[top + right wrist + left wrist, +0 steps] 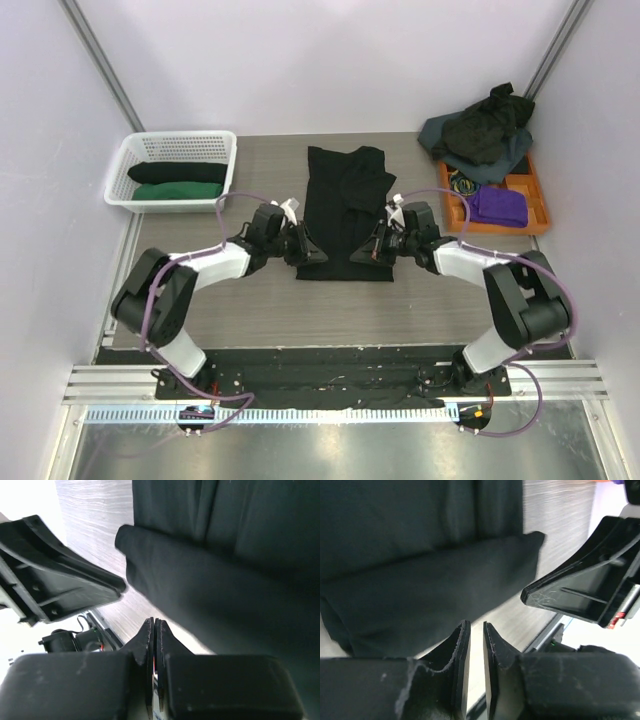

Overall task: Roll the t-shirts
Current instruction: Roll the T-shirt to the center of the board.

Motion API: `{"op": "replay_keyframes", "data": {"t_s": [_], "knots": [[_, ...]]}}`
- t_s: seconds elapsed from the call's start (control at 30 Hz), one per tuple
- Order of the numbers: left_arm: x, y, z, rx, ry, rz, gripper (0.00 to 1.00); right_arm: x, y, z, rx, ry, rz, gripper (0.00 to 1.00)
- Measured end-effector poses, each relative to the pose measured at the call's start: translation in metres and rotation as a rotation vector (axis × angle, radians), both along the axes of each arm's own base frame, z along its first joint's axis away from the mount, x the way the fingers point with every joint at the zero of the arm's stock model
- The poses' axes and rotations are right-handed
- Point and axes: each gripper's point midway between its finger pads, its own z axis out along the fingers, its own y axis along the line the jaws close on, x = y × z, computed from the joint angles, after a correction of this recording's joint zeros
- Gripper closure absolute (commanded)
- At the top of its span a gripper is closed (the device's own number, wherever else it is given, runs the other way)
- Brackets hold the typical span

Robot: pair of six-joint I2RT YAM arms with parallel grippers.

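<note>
Shirt [345, 215], soft black cloth, lies flat mid-table in the top view, folded into a long strip. The left gripper [305, 250] and right gripper [375, 250] are at its near corners. Left wrist now: fingers a thin slit apart, nothing between them, and a plump matte roll [430, 585] of hem just beyond. Right wrist: fingers pressed together, empty, with the roll's rounded end close ahead.

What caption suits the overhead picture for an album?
Left gripper and right gripper sit at the near corners of a black t-shirt.
</note>
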Motion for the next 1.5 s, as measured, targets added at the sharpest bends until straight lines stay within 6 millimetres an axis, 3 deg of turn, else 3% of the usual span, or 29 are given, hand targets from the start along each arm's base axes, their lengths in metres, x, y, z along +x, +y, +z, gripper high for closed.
{"op": "replay_keyframes", "data": {"t_s": [0.23, 0.37, 0.6, 0.73, 0.83, 0.87, 0.97, 1.07, 1.13, 1.27, 1.4, 1.5], "knots": [[0.01, 0.002, -0.048, 0.031, 0.068, 0.02, 0.82, 0.017, 0.011, -0.045, 0.038, 0.07, 0.019, 0.99], [0.021, 0.009, -0.057, 0.047, 0.056, 0.046, 0.82, 0.025, 0.006, -0.066, 0.081, 0.125, 0.004, 0.99], [0.035, 0.027, -0.055, 0.081, -0.015, 0.087, 0.8, 0.039, -0.013, -0.063, 0.14, 0.126, -0.047, 0.99], [0.032, 0.045, -0.04, 0.154, -0.071, 0.109, 0.8, 0.031, -0.033, -0.054, 0.107, 0.124, -0.088, 0.95], [0.031, 0.054, -0.021, 0.185, -0.124, 0.114, 0.74, 0.025, -0.047, -0.039, 0.047, 0.088, -0.111, 0.84], [0.03, 0.056, -0.015, 0.19, -0.137, 0.115, 0.72, 0.024, -0.049, -0.033, 0.027, 0.067, -0.116, 0.72], [0.022, 0.062, 0.003, 0.213, -0.192, 0.114, 0.59, 0.017, -0.065, -0.01, -0.059, -0.019, -0.152, 0.56], [0.009, 0.065, 0.014, 0.235, -0.244, 0.101, 0.55, 0.004, -0.082, 0.011, -0.146, -0.12, -0.198, 0.52], [-0.001, 0.066, 0.009, 0.256, -0.251, 0.084, 0.54, -0.004, -0.093, 0.016, -0.202, -0.156, -0.227, 0.46], [-0.017, 0.068, -0.01, 0.31, -0.222, 0.029, 0.45, -0.016, -0.109, 0.006, -0.319, -0.141, -0.258, 0.52], [-0.019, 0.068, -0.013, 0.337, -0.242, 0.005, 0.47, -0.025, -0.119, -0.013, -0.427, -0.094, -0.257, 0.64], [-0.018, 0.066, -0.014, 0.341, -0.267, -0.008, 0.49, -0.029, -0.119, -0.028, -0.494, -0.075, -0.232, 0.63]]}}
